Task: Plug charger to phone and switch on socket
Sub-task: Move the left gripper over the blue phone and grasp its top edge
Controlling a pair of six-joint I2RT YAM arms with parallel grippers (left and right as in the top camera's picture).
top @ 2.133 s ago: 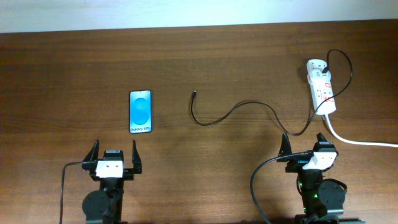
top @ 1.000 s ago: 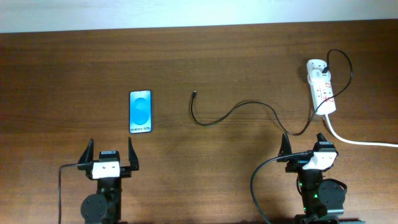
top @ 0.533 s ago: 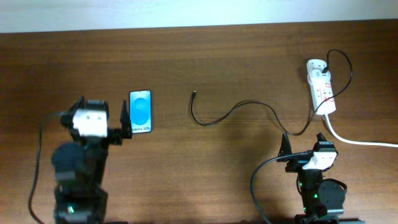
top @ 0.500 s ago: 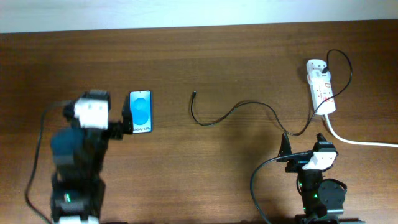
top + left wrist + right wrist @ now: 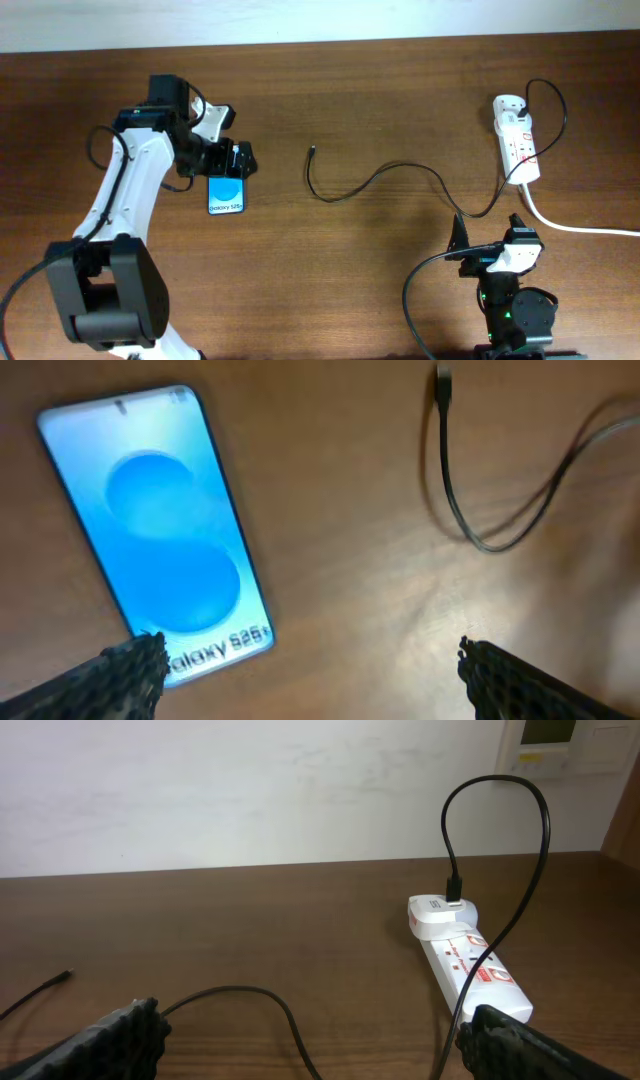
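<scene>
Both wide | left claw (image 5: 305,660) over phone (image 5: 155,520) | right claw (image 5: 310,1035) facing socket (image 5: 470,965) | charger (image 5: 444,450) tip apart from phone

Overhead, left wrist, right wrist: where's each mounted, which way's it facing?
Overhead: above the table, straight down; left arm over the phone, right arm at the near edge.
Left wrist: on the left arm, looking down at the phone and charger tip; open jaws at bottom corners.
Right wrist: low, level across the table at the socket and wall; open jaws at bottom corners.
Shared: overhead and left wrist both show phone and charger tip.
</scene>
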